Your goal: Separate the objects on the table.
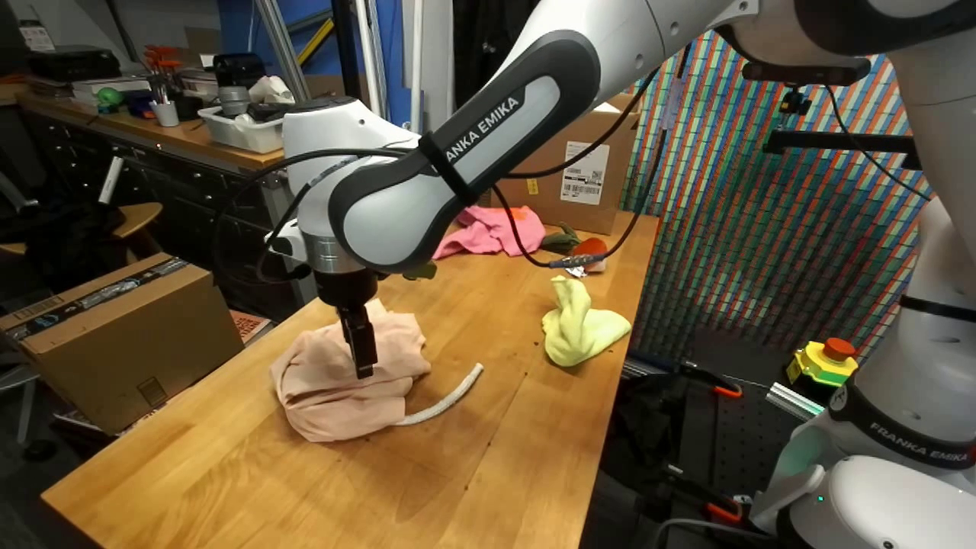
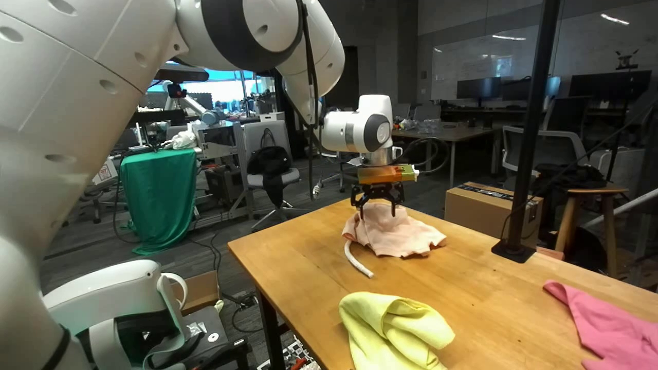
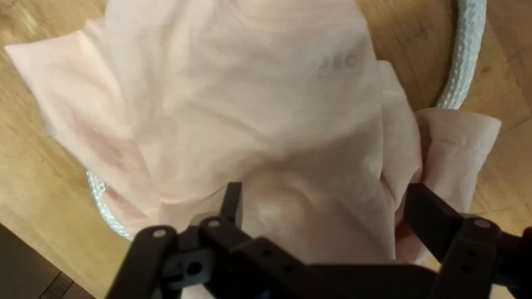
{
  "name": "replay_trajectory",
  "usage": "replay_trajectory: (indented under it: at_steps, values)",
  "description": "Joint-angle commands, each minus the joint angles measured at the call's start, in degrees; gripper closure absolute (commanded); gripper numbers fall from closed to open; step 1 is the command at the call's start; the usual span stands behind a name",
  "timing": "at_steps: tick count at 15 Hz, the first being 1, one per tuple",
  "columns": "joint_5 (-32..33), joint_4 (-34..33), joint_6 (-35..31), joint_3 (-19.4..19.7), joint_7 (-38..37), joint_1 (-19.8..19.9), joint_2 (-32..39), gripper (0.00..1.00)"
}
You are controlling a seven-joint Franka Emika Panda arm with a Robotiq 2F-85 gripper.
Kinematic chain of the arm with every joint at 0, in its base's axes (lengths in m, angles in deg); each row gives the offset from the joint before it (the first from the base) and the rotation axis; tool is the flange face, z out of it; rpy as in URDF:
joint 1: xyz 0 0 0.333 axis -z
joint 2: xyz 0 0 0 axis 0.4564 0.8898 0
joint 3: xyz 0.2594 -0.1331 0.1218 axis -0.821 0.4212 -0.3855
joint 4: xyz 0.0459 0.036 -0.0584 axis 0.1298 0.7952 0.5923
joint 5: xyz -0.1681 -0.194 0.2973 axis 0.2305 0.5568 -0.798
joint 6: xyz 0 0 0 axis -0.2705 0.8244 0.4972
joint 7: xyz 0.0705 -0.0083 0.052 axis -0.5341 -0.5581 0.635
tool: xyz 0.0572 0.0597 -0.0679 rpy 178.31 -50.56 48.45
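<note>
One table [image 1: 229, 488] bears, by size: one beige cloth [image 1: 332, 408], crumpled without clear long axis, directly beneath the single gripper [image 2: 378, 213], whose jaws stand spread, pinching nothing, so the next move probably turns on going straight down; one pink cloth [image 2: 617, 329] and one yellow-green cloth [image 1: 581, 329], each well apart; one white cord [image 3: 469, 50], partly under the beige cloth.

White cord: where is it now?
In an exterior view, the white cord curves from beneath the beige cloth at its lower right, on the side facing the yellow cloth.
</note>
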Motion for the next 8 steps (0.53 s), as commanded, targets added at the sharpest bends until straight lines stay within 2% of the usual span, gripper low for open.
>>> replay_trajectory:
  at_steps: [1,8]
  values:
    - [-0.7,-4.4,-2.7,-0.3,-0.1,-0.1,3.3,0.0]
    - [-3.6,-5.1,-8.8,-1.5,-0.6,1.0,6.7,0.0]
